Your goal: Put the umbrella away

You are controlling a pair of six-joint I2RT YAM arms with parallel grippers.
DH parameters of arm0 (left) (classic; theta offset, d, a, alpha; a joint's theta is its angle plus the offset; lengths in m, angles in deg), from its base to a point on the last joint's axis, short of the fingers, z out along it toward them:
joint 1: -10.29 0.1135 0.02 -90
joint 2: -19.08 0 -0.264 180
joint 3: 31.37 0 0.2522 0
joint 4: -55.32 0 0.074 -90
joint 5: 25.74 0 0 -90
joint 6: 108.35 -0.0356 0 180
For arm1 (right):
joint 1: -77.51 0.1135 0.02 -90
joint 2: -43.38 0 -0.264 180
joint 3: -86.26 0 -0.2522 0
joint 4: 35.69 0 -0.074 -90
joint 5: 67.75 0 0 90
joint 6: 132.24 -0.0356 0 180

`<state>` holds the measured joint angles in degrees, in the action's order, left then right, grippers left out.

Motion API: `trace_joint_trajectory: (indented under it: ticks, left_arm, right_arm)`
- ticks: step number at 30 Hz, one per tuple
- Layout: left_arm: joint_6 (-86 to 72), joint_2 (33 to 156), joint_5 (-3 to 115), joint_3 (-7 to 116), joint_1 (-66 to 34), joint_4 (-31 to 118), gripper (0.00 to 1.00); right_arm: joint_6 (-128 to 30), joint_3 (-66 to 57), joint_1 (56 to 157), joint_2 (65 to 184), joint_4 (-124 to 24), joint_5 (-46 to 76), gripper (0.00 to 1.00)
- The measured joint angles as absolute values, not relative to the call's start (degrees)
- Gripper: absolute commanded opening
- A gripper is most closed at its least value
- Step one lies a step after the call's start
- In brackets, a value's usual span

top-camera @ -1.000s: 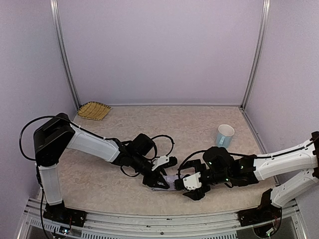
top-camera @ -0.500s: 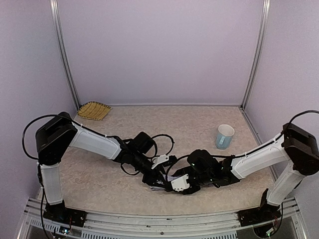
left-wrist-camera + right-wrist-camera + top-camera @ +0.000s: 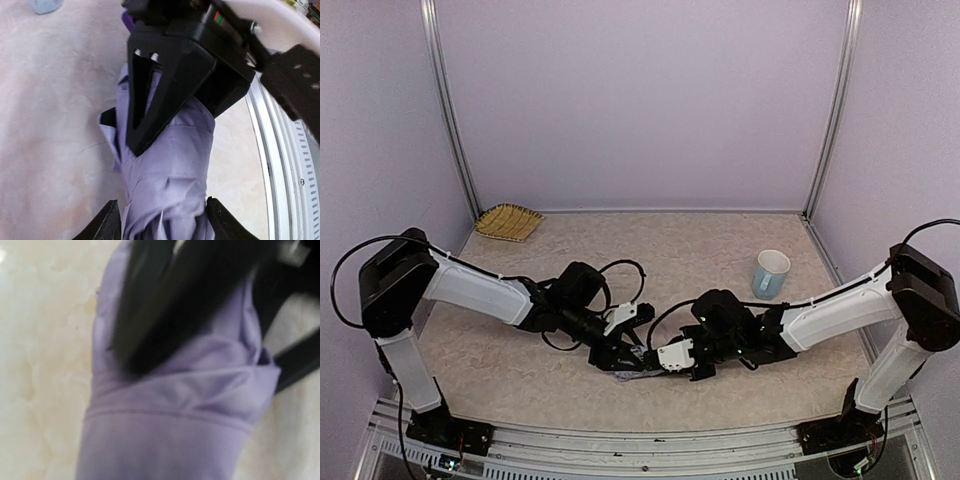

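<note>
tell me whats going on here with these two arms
Both arms meet over the umbrella, a folded lavender bundle lying on the table near its front edge. The left tool is letting go of the fabric between its fingers. The right tool reaches in from the opposite side; whether it grips is unclear. A blue cup stands off to the right.

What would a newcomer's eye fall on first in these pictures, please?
At the near middle of the table lies a crumpled lavender umbrella. The left pincer is letting go of it, and whether the right pincer clasps it is unclear. A light-blue cup stands far right, and a woven tray sits in the far-left corner.
</note>
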<state>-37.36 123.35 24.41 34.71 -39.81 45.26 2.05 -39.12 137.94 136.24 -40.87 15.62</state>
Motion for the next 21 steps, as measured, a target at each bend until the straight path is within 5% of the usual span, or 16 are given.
trace_joint_trajectory:
  ticks: [12, 21]
  left_arm:
    - [-32.09, 100.53, 33.61, 9.46, -36.62, 75.86, 0.57]
    - [-27.41, 101.01, 37.26, 1.83, -38.19, 92.80, 0.58]
  right_arm:
    - [-6.98, -37.52, 128.78, 131.65, -48.65, 1.06, 0.00]
    - [-14.56, -34.68, 123.79, 122.08, -48.17, -12.97, 0.00]
